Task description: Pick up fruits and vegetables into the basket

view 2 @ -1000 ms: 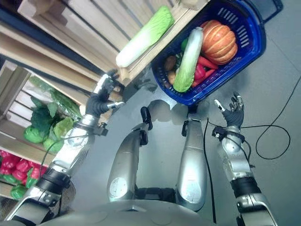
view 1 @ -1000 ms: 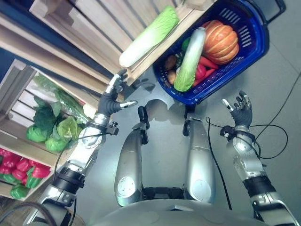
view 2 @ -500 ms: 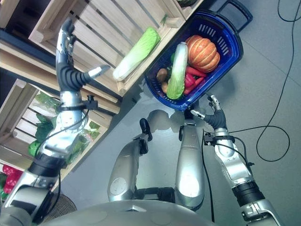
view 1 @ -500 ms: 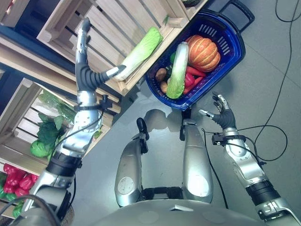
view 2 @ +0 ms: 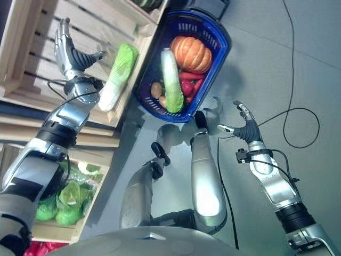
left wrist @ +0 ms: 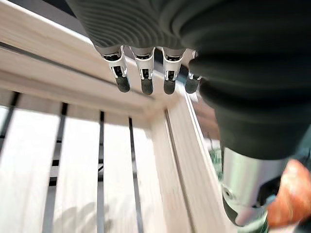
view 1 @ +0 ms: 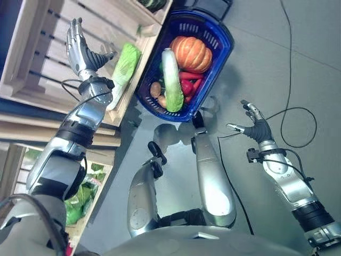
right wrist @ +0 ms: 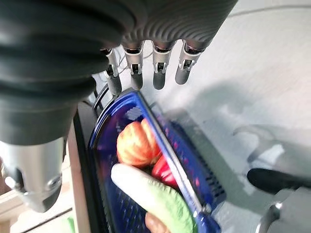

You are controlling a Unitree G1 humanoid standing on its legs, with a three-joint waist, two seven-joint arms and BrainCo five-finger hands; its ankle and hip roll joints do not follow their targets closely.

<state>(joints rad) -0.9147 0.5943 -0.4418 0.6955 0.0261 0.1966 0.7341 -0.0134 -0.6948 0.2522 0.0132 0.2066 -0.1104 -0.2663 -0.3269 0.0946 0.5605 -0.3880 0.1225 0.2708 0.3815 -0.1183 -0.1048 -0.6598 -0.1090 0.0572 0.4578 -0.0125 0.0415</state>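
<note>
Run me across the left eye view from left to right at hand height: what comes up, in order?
Left hand, open over the wooden crate → napa cabbage lying in that crate → blue basket holding a second cabbage and a pumpkin → right hand, open above the floor.

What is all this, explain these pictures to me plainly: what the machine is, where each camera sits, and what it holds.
A two-armed humanoid robot looks down from head cameras; two more cameras sit on its wrists. The left robot hand is open, raised over a wooden crate beside a napa cabbage. The right robot hand is open above the floor, holding nothing. A blue basket on the floor holds a pumpkin, another cabbage and red peppers.
</note>
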